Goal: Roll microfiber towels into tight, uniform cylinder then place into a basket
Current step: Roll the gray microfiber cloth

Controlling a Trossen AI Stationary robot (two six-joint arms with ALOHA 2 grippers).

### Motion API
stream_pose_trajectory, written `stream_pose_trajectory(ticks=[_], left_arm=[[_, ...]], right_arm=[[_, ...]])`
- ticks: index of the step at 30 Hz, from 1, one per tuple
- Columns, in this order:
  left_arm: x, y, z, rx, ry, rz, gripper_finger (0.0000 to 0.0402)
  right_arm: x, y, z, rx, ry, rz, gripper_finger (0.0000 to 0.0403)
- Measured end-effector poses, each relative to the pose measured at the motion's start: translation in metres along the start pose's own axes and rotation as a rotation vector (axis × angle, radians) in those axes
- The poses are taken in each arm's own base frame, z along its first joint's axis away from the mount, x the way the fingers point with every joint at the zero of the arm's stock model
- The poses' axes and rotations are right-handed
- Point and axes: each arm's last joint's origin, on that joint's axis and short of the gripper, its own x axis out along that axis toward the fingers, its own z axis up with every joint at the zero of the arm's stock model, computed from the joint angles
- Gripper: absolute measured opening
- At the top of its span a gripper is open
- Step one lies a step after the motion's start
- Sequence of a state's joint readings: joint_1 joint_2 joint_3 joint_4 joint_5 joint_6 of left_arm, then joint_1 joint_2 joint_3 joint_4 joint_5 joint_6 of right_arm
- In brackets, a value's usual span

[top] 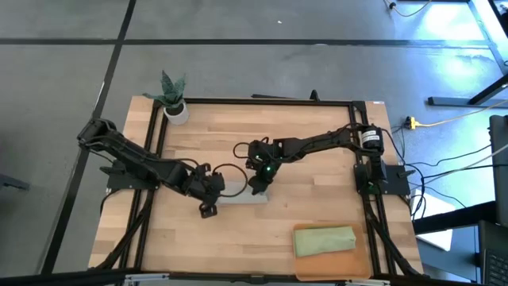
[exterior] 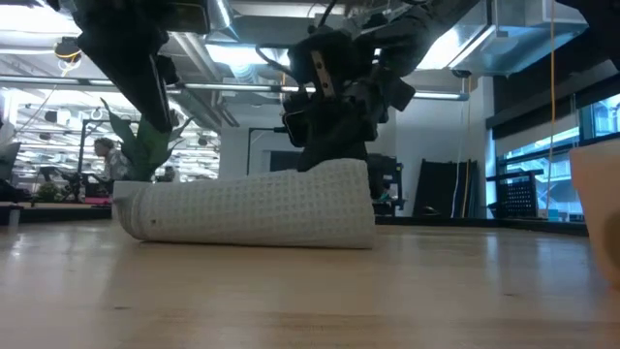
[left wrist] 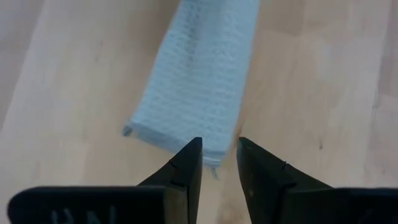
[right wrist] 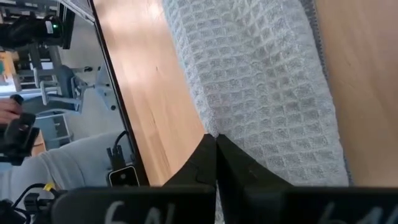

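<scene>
A light grey microfiber towel (top: 242, 197), rolled into a cylinder, lies on its side mid-table; it also shows as the towel roll (exterior: 252, 208) in the low view. My left gripper (top: 208, 208) sits at its left end, and the left gripper (left wrist: 219, 158) is open, fingertips hovering above the corner of the towel (left wrist: 199, 81). My right gripper (top: 258, 187) stands over the roll's right part. That right gripper (right wrist: 216, 149) is shut, its tips resting on the waffle-weave towel (right wrist: 261, 93). The sage green towel (top: 324, 241) lies rolled in the orange-brown basket (top: 329, 268) at the front right.
A small white plant pot (top: 176, 111) with a spiky green plant stands at the table's back left corner. A black frame (top: 254, 101) runs round the table edges. Beyond the table edge, the right wrist view shows a person's leg in grey (right wrist: 62, 168).
</scene>
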State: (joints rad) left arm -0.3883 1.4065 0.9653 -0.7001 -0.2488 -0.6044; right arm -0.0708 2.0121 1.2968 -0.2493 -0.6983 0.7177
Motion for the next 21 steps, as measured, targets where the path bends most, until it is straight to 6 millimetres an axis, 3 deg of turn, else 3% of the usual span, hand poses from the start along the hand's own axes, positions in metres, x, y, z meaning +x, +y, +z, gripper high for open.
stream_pose_trajectory(ticks=[10,21], left_arm=[[0.031,-0.012,-0.001,0.087,0.055,-0.003,0.009],[0.063,-0.003,0.0,0.102,0.123,0.099,0.009]], right_arm=[[-0.004,-0.007,0.003,0.038,-0.068,-0.105,0.0],[-0.004,-0.013,0.0,0.066,-0.1,-0.22,0.0]])
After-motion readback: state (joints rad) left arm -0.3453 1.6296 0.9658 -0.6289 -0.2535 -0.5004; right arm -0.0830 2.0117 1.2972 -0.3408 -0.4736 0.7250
